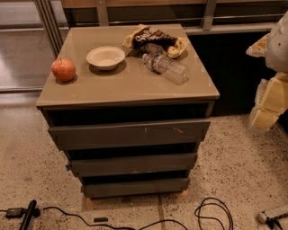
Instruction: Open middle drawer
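A grey-brown cabinet (128,85) stands on the speckled floor, with three drawer fronts stacked one above the other. The middle drawer (132,164) has a plain flat front without a handle. It lies between the taller scratched front (130,133) and the narrow lowest front (135,187). None of its interior shows, only a dark gap above its front. My gripper (266,108) is at the right edge of the view, pale and yellowish. It hangs clear of the cabinet, to the right of the top drawer's corner, and touches nothing.
On the cabinet top lie a red apple (63,69), a white bowl (105,57), a chip bag (155,39) and a plastic water bottle (165,68) on its side. Black cables (211,211) and a black tool (28,214) lie on the floor in front. A metal railing (209,13) runs behind.
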Controlling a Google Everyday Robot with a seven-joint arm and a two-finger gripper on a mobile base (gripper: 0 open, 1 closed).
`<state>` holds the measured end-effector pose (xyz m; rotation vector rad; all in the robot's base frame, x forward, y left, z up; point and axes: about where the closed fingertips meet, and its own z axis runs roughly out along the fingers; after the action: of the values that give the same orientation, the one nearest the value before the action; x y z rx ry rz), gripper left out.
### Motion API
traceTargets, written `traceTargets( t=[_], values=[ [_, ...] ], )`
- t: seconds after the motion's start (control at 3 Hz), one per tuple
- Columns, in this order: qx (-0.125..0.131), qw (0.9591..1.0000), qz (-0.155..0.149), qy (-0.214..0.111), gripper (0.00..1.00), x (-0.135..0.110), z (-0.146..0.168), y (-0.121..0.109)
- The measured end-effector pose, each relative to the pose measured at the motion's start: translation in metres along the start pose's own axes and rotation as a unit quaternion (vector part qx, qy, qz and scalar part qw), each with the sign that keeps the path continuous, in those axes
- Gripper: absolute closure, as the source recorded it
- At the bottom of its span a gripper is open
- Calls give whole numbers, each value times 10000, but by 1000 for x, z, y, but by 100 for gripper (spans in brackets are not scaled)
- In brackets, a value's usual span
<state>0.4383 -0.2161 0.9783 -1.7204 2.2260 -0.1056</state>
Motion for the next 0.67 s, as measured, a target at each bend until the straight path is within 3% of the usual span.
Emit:
traceTargets(
  t=[0.67],
  values=[
    [76,9999,-80,-18,0,-2,-1,1]
  ],
)
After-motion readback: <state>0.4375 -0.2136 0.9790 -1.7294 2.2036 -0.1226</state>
